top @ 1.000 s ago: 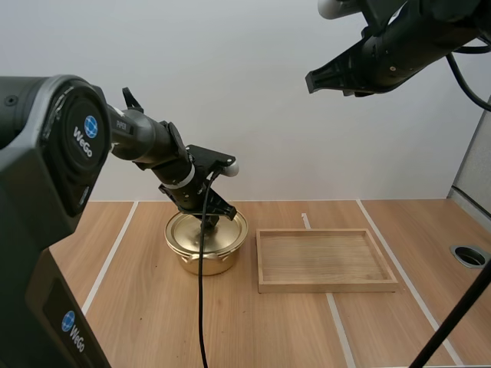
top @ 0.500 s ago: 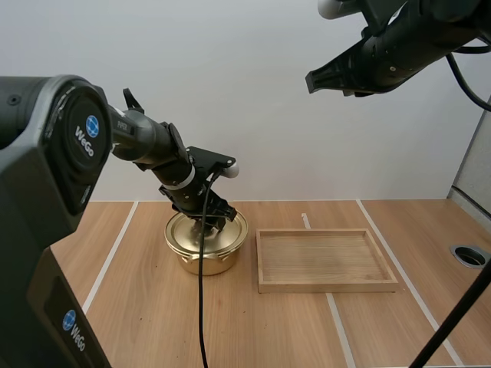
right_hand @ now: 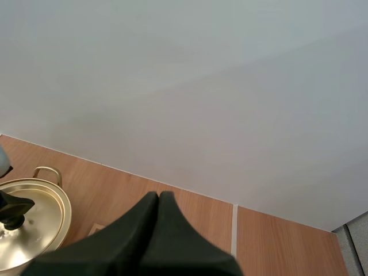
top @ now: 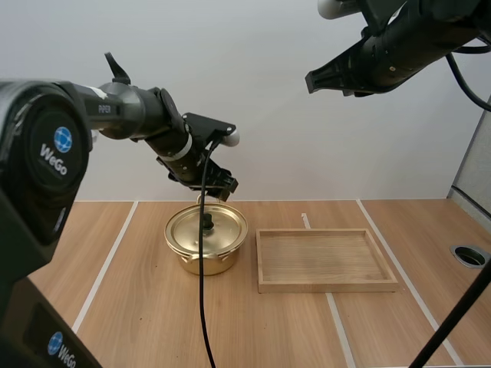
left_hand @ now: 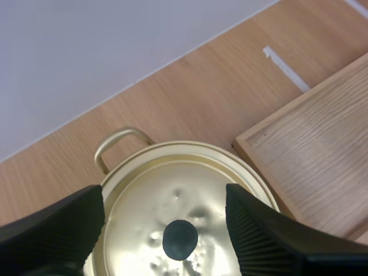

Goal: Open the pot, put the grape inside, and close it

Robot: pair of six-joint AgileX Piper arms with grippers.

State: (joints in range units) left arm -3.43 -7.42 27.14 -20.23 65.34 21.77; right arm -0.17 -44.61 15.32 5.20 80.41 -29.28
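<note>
Pot (top: pixel 205 241) sat on the table (top: pixel 138 307) toward its far edge, left of middle, lid (top: pixel 209 230) on. Tray (top: pixel 326 286) lay just beside the pot on its right, a narrow gap between them.

Left gripper (top: pixel 217 189) hung above the lid, apart from it and holding nothing. In the left wrist view its jaws stood wide apart, ribbed faces turned inward, one finger (left_hand: pixel 57 230) on each side of the lid. The knob (left_hand: pixel 179 240) showed in the gap between them, roughly centred and a shade toward the wrist side. So the knob lay straight below the jaws. The knob is round. The pot's loop handle (left_hand: pixel 118 144) pointed to the far edge, clear of the fingers.

Right gripper (right_hand: pixel 159 198) was closed on nothing, fingers together as one wedge. In the high view it sat high up, well apart from the pot, above the tray's side of the table. The left arm was much the nearer, so I judged the lid to be its job.

Step in hand, as I judged it: closing, lid already set back on and just let go.
</note>
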